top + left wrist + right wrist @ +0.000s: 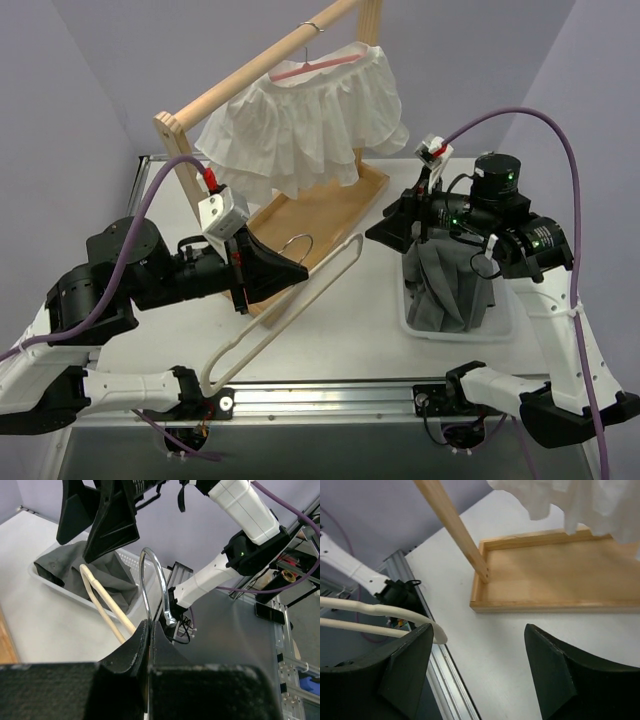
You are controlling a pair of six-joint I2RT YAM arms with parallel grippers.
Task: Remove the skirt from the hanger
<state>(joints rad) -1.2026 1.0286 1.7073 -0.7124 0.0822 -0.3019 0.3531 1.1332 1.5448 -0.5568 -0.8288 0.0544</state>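
A bare cream hanger (290, 310) slants across the table's middle. My left gripper (298, 270) is shut on its metal hook (155, 575), with the jaws pinched on the wire in the left wrist view (150, 626). The hanger's arms (105, 607) reach toward a white bin (455, 328). A grey skirt (450, 285) lies crumpled in that bin, off the hanger; it also shows in the left wrist view (107, 572). My right gripper (385, 230) is open and empty, high above the bin's left side. In the right wrist view (477, 630) the hanger's rounded end (385, 612) passes its left finger.
A wooden rack (260, 70) on a wooden tray base (320, 215) stands at the back. A white ruffled skirt (310, 120) hangs there on a pink hanger (315, 68). The tray (545, 580) and rack post (455, 525) lie ahead of the right gripper.
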